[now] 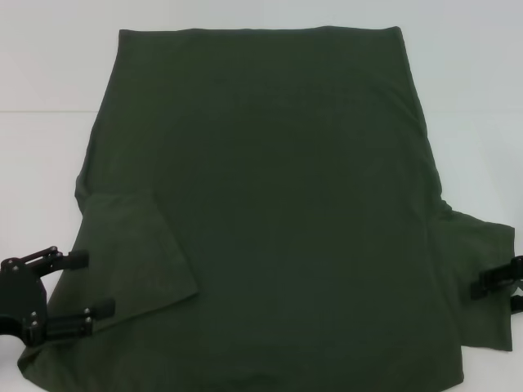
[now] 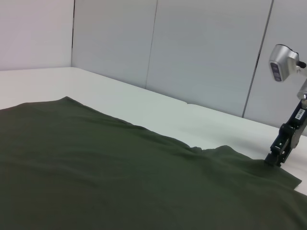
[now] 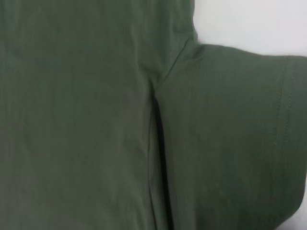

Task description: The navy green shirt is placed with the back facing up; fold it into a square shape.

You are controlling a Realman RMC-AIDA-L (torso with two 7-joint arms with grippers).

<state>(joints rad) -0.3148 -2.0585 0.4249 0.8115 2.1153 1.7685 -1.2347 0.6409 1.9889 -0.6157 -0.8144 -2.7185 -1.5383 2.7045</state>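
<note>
**Navy green shirt: spread on the table, grippers at both sleeves**

The navy green shirt (image 1: 278,212) is laid flat on the white table (image 1: 49,73), plain side up, with its hem at the far edge. The left sleeve (image 1: 135,245) is folded inward onto the body. The left gripper (image 1: 86,286) is positioned at the near left edge of the shirt, fingers spread wide apart above the fabric. The right gripper (image 1: 482,283) is placed at the outer edge of the right sleeve (image 1: 482,245); its fingers are still mostly open and starting to close.

No readable text, labels or numbers on anything visible.
</note>
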